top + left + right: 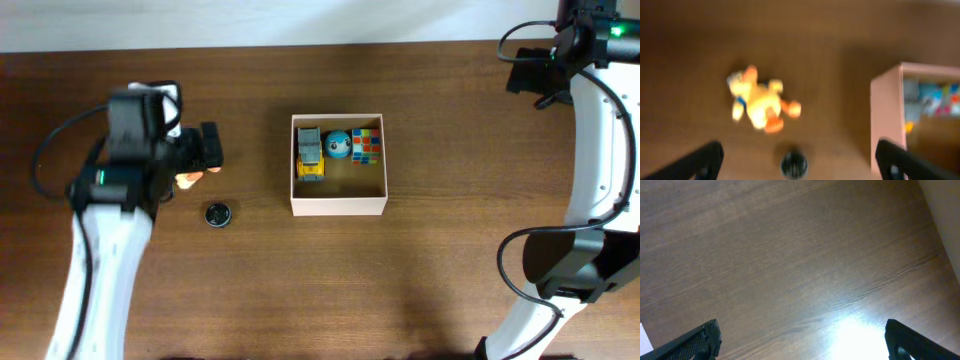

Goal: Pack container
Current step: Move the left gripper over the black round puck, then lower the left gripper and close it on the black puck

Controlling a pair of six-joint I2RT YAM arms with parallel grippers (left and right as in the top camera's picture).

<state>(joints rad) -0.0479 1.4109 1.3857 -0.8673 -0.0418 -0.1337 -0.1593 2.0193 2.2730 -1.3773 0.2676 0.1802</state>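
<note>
The container [338, 206], a square white box with a tan inside, sits mid-table and holds a yellow-grey toy truck [310, 155], a blue ball figure [338, 145] and a colour cube [367, 145]. Its left wall shows in the left wrist view [886, 115]. A yellow-orange plush duck [759, 100] lies on the table left of the box, partly under my left arm in the overhead view [188, 178]. A small black round object [218, 214] lies in front of it. My left gripper [800, 162] is open above the duck and the black object. My right gripper [802, 340] is open over bare wood at the far right.
The table is dark brown wood. Its back edge meets a pale wall [300, 20]. The right arm's forearm and cables [560, 270] stand at the right edge.
</note>
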